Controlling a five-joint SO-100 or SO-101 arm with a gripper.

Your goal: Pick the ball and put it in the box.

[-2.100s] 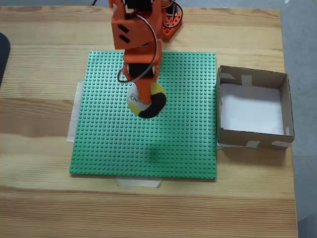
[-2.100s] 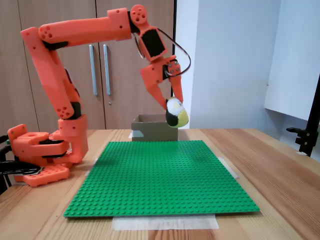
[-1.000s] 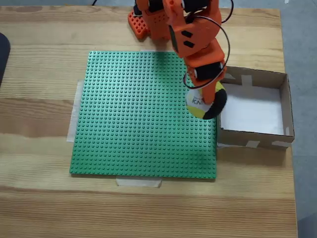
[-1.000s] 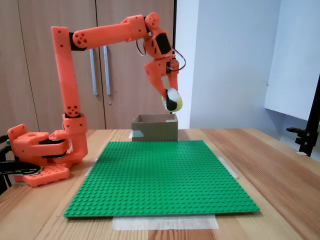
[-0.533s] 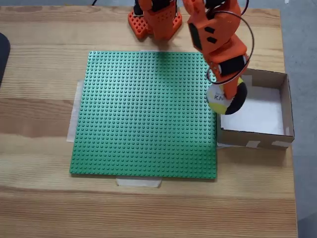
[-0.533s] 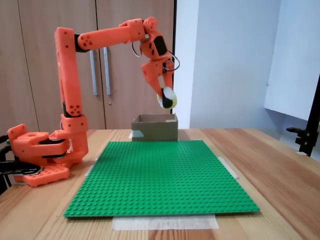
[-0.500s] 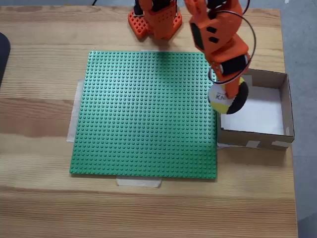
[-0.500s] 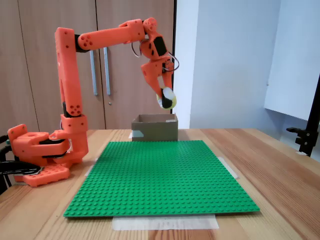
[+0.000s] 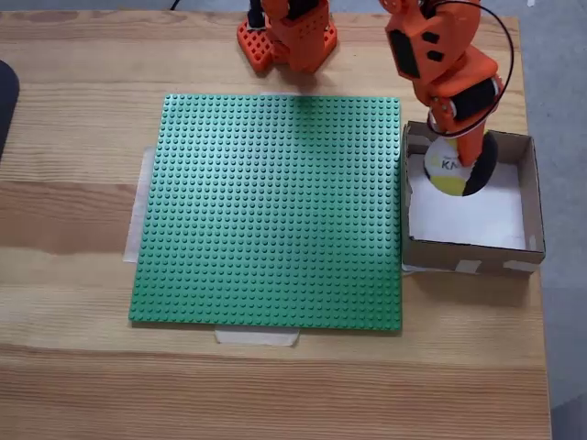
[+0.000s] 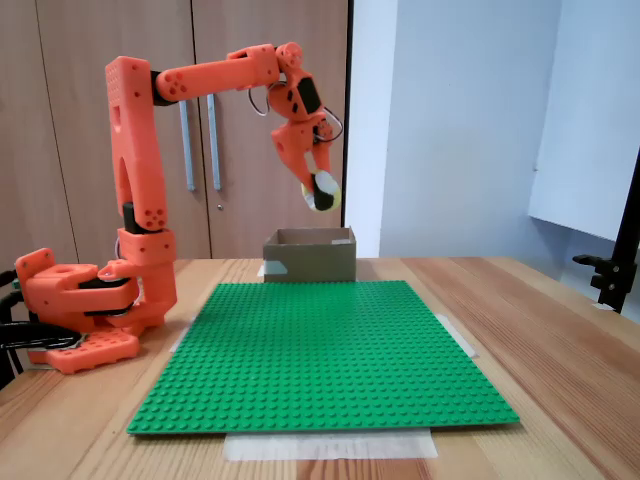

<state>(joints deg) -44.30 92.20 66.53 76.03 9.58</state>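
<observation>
The ball (image 9: 451,170), patched yellow, white and black, hangs in the air with my orange gripper (image 9: 463,158) shut on it. Seen from above in a fixed view, it is over the far left part of the brown cardboard box (image 9: 528,197), whose bottom is white. In the fixed view from the table's front, the ball (image 10: 323,192) and gripper (image 10: 318,187) are well above the box (image 10: 310,258) at the far end of the table.
A large green studded baseplate (image 9: 266,211) is taped to the wooden table, to the left of the box. The arm's orange base (image 10: 80,310) stands at the table's edge beside the plate. A dark object (image 9: 5,96) pokes in at the left edge.
The gripper carried the ball from above the green plate's middle across its right edge to over the box. It stayed shut on the ball throughout.
</observation>
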